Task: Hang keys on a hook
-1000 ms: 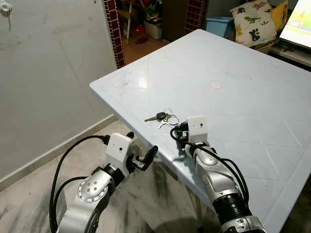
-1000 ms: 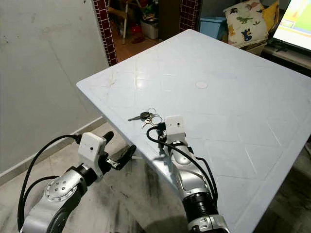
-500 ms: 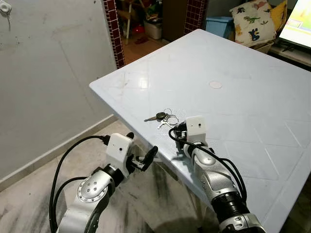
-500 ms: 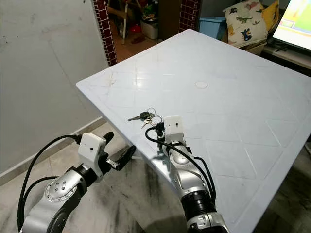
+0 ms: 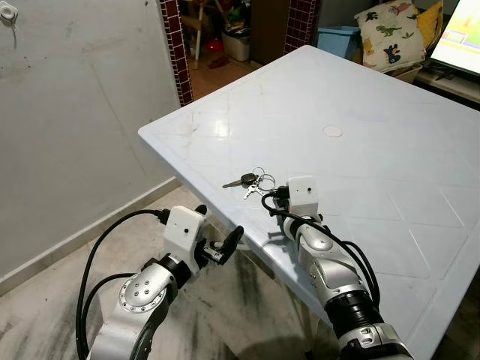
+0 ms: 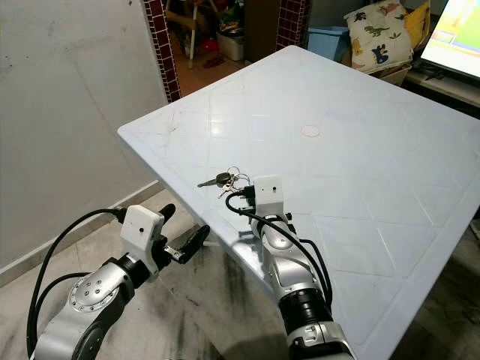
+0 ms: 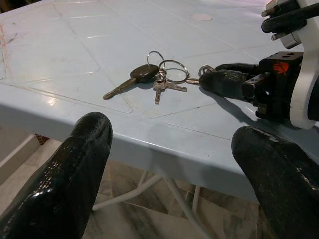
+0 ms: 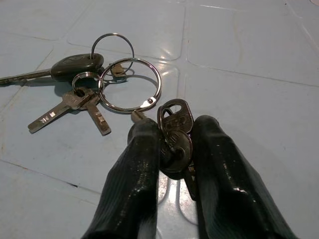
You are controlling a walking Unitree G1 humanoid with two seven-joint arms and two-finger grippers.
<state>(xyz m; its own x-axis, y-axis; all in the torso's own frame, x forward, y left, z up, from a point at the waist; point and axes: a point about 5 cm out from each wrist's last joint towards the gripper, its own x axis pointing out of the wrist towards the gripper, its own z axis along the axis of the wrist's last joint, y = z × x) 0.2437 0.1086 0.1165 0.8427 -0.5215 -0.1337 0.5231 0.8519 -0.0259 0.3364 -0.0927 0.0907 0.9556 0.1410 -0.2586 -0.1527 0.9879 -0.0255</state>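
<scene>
A bunch of keys (image 5: 251, 181) lies on the white table (image 5: 360, 157) near its front-left edge: a black-headed key (image 8: 75, 63), small silver keys and several rings. My right gripper (image 8: 174, 127) rests low on the table just right of the bunch, its two black fingers pinched on a silver key (image 8: 175, 117) at the bunch's near end. In the left wrist view the right gripper (image 7: 219, 79) shows touching the rings. My left gripper (image 5: 219, 225) hangs open just off the table's edge, off to the left of the keys. A small white hook (image 5: 7, 11) sits high on the grey wall at far left.
The table's edge (image 7: 149, 144) runs between my left gripper and the keys. A brick-tiled doorway (image 5: 174, 45) opens beyond the table's far corner. A dinosaur-print cushion (image 5: 390, 34) and a blue bin (image 5: 339, 37) stand at the back right. Marble floor (image 5: 45, 307) lies below.
My right arm has edged a little forward toward the keys. The left arm and the bunch of keys have stayed where they were.
</scene>
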